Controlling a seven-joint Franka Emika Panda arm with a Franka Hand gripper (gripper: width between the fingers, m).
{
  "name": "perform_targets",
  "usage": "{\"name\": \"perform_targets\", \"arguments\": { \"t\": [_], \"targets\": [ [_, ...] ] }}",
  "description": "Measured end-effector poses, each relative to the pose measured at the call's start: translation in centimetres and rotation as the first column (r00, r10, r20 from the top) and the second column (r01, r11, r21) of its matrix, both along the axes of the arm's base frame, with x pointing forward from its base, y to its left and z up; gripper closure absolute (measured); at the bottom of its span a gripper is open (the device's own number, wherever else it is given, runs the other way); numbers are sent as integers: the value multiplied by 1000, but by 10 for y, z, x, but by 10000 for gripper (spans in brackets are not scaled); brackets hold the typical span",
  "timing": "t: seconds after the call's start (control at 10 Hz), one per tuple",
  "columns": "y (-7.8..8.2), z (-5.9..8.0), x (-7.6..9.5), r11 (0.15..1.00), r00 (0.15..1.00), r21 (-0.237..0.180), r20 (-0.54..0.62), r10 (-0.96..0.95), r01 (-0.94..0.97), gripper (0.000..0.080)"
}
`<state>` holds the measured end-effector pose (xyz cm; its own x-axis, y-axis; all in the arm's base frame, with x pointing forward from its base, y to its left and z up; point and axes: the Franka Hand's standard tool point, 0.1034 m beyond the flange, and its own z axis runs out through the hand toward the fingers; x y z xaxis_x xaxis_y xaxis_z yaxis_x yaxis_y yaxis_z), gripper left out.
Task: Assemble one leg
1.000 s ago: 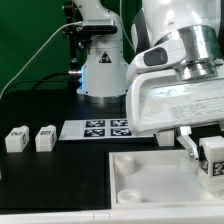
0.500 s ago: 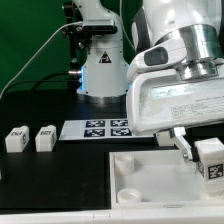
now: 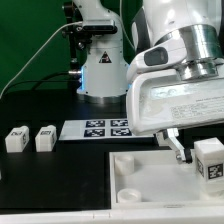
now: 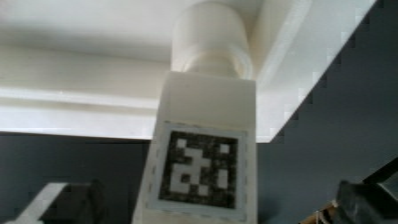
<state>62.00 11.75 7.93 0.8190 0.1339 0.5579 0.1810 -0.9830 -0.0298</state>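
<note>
1. Since half a second ago, the dark finger (image 3: 177, 146) has slid away from the leg (image 3: 208, 158), toward the exterior view's left; the leg has hardly shifted.
2. Gripper (image 4: 217, 200): jaws spread wide. In the wrist view dark gaps show on both sides of the leg (image 4: 210, 120), and neither finger (image 4: 59, 205) touches it. Nothing is held.
3. Leg stands upright over the white tray part (image 3: 160, 185), at the tray's corner on the exterior view's right, tag facing the camera. Its round peg end meets that corner.
4. Two loose legs (image 3: 15, 139) (image 3: 45, 138) sit well apart from the tray, toward the exterior view's left.
5. Marker board (image 3: 105, 128) lies just behind the tray.
</note>
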Motion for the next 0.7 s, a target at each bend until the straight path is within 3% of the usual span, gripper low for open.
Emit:
{"name": "perform_targets", "arguments": {
  "t": [0.5,0.7],
  "targets": [
    [0,0,0,1000,1000,0,-1,0,0,150],
    [-1,18,2,1000,999,-2,-36,4,-4,150]
  ]
}}
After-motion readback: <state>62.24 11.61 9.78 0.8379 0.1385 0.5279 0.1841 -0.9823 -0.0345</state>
